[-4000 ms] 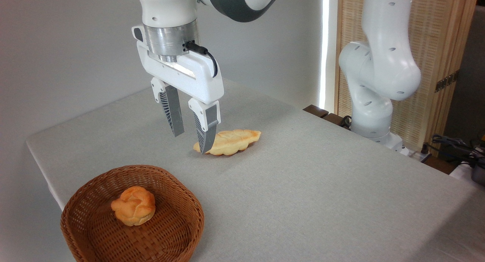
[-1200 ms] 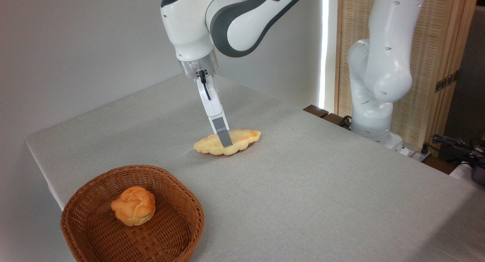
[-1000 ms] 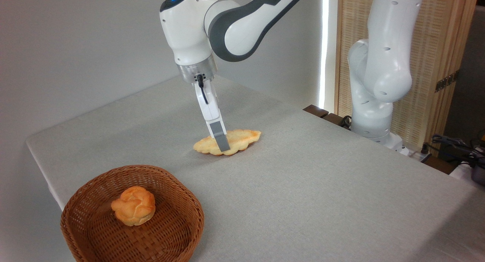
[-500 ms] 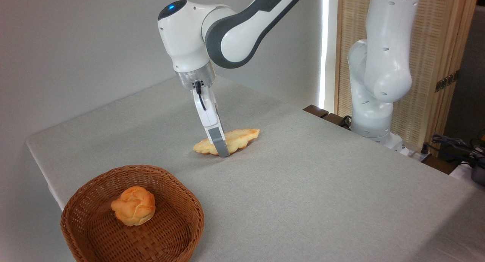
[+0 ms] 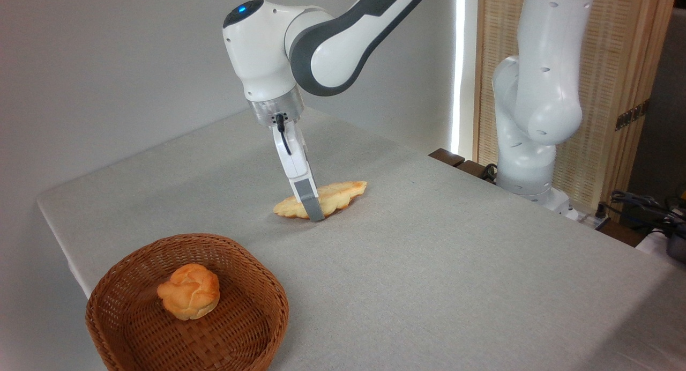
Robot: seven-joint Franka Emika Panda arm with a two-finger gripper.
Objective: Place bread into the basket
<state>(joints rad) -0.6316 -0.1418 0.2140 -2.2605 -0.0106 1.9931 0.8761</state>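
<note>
Gripper (image 5: 313,213) down on the bread (image 5: 321,199); the lift and carry were all left to do.

You had the near finger (image 5: 310,199) crossing the loaf's middle, its tip about at the table (image 5: 455,274). The far finger was hidden behind it, so I cannot tell whether the jaws had closed on it. The bread lay on the cloth, well apart from the basket (image 5: 268,285), which held only a bun (image 5: 188,291). By my judgement you were at the grasp, nothing delivered.
</note>
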